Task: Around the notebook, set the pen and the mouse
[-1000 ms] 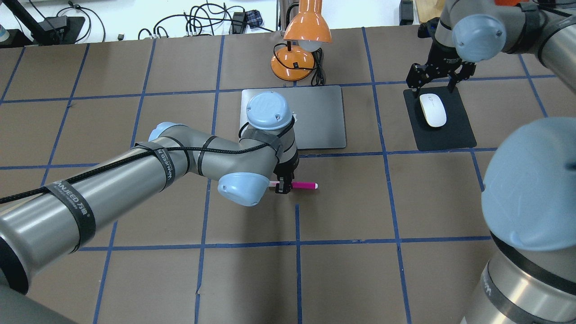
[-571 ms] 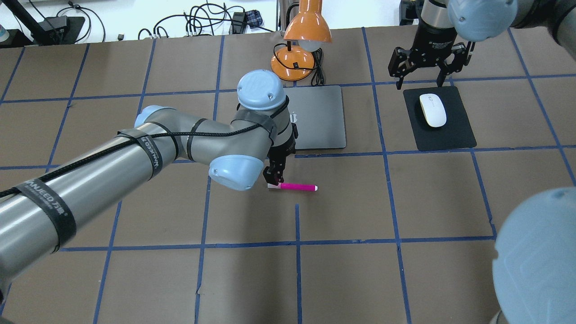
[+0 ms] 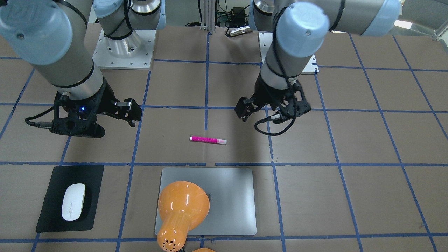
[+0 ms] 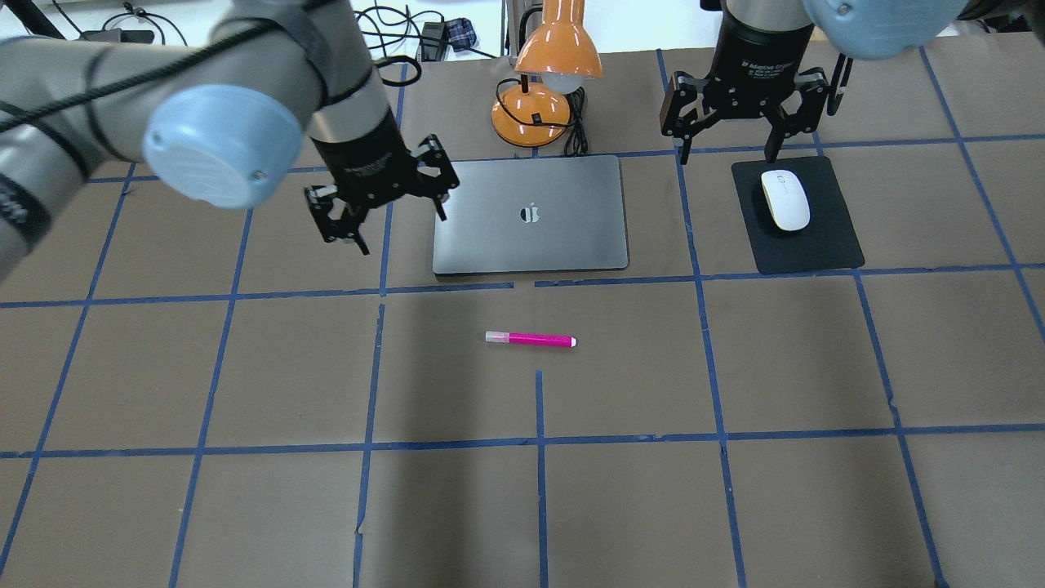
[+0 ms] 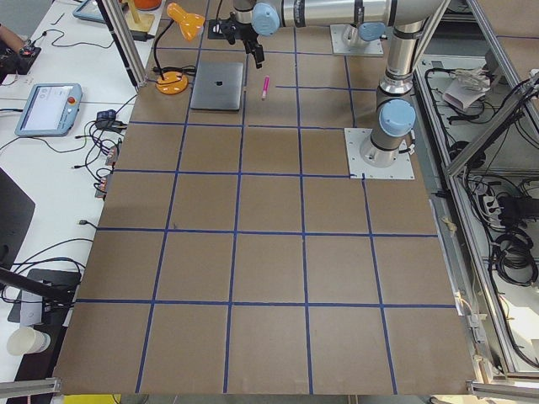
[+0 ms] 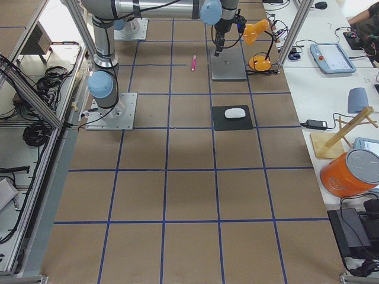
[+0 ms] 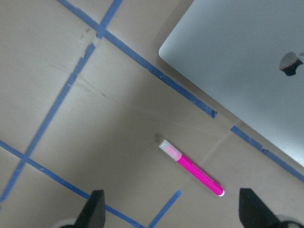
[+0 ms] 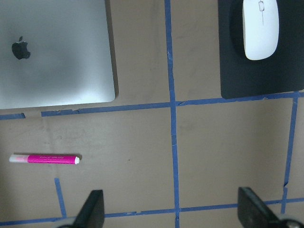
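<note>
Overhead exterior shows me both hands wide open, holding nothing: left gripper (image 4: 402,231) hangs by the notebook's (image 4: 531,214) left edge, right gripper (image 4: 727,157) by the black mat's (image 4: 816,249) far end. Mouse (image 4: 785,199) sits on that mat, pen (image 4: 531,339) lies alone just robot-side of the notebook. Apple logo on the lid, right wrist print reads roughly "Adaptive"

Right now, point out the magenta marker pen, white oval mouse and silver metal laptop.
magenta marker pen (image 4: 531,339), overhead view, barrel.
white oval mouse (image 4: 785,200), overhead view, top shell.
silver metal laptop (image 4: 571,237), overhead view, lid.
</note>
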{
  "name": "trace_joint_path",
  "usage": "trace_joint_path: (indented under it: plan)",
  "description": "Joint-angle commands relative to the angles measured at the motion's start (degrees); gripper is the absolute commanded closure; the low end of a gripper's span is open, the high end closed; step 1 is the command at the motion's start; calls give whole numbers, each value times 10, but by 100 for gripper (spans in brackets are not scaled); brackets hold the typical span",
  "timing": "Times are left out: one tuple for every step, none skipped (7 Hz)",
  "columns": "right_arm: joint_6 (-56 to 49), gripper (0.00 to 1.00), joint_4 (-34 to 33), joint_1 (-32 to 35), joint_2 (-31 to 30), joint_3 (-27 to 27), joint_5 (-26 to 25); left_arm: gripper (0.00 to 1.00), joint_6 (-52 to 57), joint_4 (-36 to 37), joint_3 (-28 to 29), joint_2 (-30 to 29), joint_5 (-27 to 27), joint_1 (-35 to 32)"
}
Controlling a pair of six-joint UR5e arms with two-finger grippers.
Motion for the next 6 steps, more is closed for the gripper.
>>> trace_joint_path:
  plan:
    - [-4, 0, 0, -13, -24, 18, 5, 0, 286, -90, 5, 75, 0, 120]
    - [2, 0, 0, -15, -30, 20, 8, 0, 363, -86, -1, 89, 4, 137]
    - [3, 0, 1, -12, -44, 23, 47, 0, 341, -83, 0, 86, 4, 136]
    - [-8, 0, -2, -13, -48, 22, 66, 0, 329, -72, -1, 83, 4, 134]
    - [-8, 0, 7, -16, -64, 26, 28, 0, 329, -69, -2, 82, 4, 134]
    - [-1, 0, 7, -12, -68, 27, 15, 0, 327, -63, -1, 80, 2, 124]
